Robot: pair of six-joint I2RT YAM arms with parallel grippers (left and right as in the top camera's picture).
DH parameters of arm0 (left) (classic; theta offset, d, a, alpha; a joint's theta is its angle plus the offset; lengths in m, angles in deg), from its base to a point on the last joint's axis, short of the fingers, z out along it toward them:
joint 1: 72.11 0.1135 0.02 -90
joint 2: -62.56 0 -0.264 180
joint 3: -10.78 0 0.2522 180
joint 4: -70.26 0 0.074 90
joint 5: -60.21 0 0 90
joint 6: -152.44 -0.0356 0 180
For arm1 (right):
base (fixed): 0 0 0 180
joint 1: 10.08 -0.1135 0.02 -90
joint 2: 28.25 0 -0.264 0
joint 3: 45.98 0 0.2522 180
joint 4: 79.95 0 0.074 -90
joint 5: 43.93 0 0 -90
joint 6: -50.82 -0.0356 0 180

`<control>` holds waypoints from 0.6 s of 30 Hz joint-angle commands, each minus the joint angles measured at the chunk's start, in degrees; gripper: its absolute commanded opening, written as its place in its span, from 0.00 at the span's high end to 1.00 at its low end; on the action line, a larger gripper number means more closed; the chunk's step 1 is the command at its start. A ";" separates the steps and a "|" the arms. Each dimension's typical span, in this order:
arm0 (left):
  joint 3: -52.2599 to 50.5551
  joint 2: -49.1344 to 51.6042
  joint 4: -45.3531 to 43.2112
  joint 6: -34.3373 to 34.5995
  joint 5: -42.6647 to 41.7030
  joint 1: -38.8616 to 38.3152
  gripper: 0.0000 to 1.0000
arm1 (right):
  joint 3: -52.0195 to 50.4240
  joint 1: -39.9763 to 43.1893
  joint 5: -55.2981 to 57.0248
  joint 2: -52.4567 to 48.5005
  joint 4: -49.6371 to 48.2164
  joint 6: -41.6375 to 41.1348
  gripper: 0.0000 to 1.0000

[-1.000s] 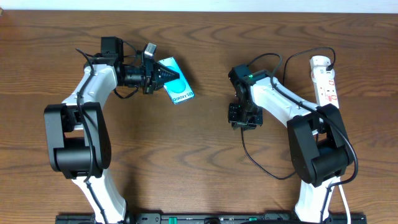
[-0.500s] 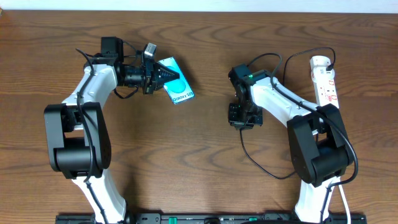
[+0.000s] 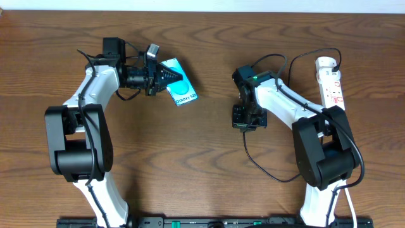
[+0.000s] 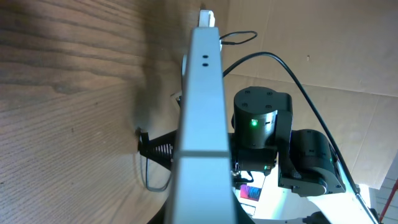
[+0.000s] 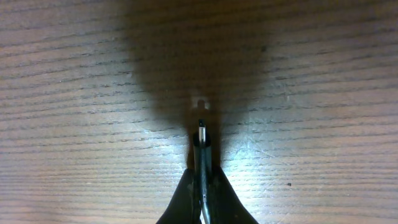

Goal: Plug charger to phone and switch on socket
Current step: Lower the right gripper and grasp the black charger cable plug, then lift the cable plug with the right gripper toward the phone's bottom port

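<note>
The phone (image 3: 178, 88), teal-blue screen with a lighter oval, is held tilted on edge above the table by my left gripper (image 3: 166, 77), which is shut on it. In the left wrist view the phone's pale edge (image 4: 202, 124) fills the middle. My right gripper (image 3: 243, 120) points down at the table centre and is shut on the charger's plug (image 5: 203, 140), its metal tip sticking out just above the wood. The thin black charger cable (image 3: 262, 166) loops from it along the table. The white socket strip (image 3: 331, 82) with red markings lies at the far right.
The right arm's base (image 3: 326, 158) stands at the bottom edge in the overhead view. A white cord (image 3: 350, 202) runs down the right edge. The right arm, with a green light (image 4: 254, 122), shows beyond the phone in the left wrist view. Bare wood lies between the arms.
The right gripper has closed on the plug. The left arm and phone have not moved.
</note>
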 commanded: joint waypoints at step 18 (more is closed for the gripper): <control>0.44 0.26 -0.31 0.76 -2.12 1.09 0.93 | 20.24 4.28 -8.02 -0.37 11.06 12.44 0.99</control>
